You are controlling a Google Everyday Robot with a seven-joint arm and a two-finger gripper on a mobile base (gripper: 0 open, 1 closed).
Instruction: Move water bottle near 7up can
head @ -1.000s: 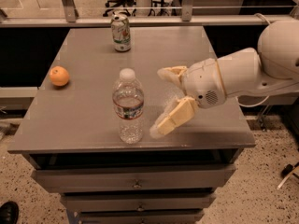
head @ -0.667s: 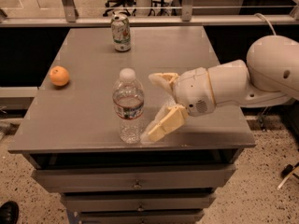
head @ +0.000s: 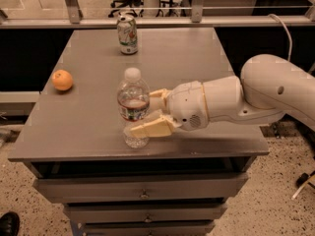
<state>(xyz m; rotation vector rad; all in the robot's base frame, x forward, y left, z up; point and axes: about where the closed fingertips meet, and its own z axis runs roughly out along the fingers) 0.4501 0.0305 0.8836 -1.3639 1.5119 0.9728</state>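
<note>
The water bottle [head: 132, 103], clear with a white cap and a dark label band, stands upright near the front of the grey table [head: 197, 58]. My gripper [head: 145, 113] reaches in from the right with its cream fingers open. One finger lies in front of the bottle's lower part and the other beside it on the right, so the bottle sits between them. I cannot tell whether they touch it. The 7up can [head: 127, 34] stands upright at the table's far edge, well behind the bottle.
A round orange fruit [head: 62, 80] lies on the table's left side. The table top sits on a cabinet with drawers [head: 142, 193]. A rail and glass panel [head: 197, 6] run behind the far edge. A dark shoe [head: 7, 224] shows on the floor at bottom left.
My gripper has moved left across the table, from beside the bottle to around it. The bottle has shifted slightly; the can and the orange have not moved.
</note>
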